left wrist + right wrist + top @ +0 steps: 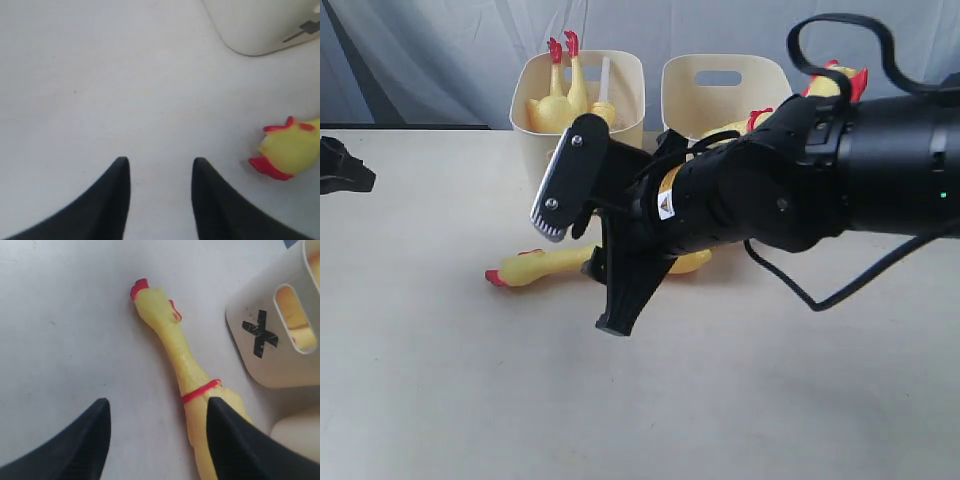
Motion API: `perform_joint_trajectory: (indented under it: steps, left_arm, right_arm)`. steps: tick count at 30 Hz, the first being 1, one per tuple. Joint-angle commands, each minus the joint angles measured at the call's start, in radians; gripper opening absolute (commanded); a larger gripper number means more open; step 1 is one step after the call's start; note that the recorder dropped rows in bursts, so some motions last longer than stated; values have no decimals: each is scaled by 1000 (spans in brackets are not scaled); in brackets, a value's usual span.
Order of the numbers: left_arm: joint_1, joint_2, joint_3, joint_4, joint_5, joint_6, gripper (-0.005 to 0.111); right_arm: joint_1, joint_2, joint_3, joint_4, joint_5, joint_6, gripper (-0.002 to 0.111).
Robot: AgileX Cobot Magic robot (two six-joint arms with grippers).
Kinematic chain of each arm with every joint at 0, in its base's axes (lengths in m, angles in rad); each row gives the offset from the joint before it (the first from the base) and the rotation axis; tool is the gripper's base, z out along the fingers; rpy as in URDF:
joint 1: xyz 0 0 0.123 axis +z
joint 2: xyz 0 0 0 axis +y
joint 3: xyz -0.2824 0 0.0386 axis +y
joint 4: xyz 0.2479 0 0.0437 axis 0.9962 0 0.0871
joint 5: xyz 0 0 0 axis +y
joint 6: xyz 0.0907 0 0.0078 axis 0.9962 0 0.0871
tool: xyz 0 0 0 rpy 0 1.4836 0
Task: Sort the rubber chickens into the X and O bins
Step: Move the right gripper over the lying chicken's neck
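Observation:
One rubber chicken [545, 266] lies flat on the table in front of the bins, its head to the left. My right gripper [582, 280] reaches across the middle and hangs open above its body. In the right wrist view one finger overlaps the chicken [177, 347] below its red neck band. The X bin [265, 365] is the left tub [625, 110], which holds two chickens [565, 95] feet up. The right tub [725, 95] also holds chickens [840, 82], and its mark is hidden. My left gripper [160, 161] is open over bare table, with the chicken's head [290, 147] off to one side.
The right arm's black body and cable [840, 180] hide much of the right tub and the lying chicken's rear. The left gripper's tip hangs above the table at the left edge. A tub corner [255, 25] shows in the left wrist view. White curtains hang behind.

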State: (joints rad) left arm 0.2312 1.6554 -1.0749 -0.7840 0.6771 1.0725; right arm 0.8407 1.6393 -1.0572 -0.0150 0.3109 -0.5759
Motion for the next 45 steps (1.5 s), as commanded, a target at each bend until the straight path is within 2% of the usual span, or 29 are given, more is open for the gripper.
perform_joint_trajectory:
  steps: [1, 7, 14, 21, 24, 33, 36, 39, 45]
  left_arm:
    - [6, -121, 55, -72, 10, 125, 17]
    - [6, -345, 123, -72, 12, 135, 1]
    - [6, -595, 219, -82, 7, 128, 0]
    - [6, -816, 309, -86, -54, 86, 0]
    - [6, -856, 343, -86, -115, 89, 0]
    - [6, -850, 359, -112, -116, 136, 0]
    - [4, -835, 359, -186, -90, 212, 4]
    - [4, -793, 359, -273, -55, 287, 14]
    - [4, -728, 359, -326, -45, 300, 43]
  right_arm:
    - [0, 40, 4, 6, -38, -62, 54]
    - [0, 72, 2, 2, -106, -85, 54]
    - [0, 128, 2, -1, -179, -110, 54]
    - [0, 142, 2, -1, -217, -110, 46]
    - [0, 142, 2, -1, -208, -110, 46]
    - [-2, 142, 2, -1, -226, -105, 46]
    - [-2, 138, 2, 2, -216, -105, 46]
    - [-2, 124, 2, 3, -212, -103, 46]
    - [-2, 96, 2, 2, -211, -101, 40]
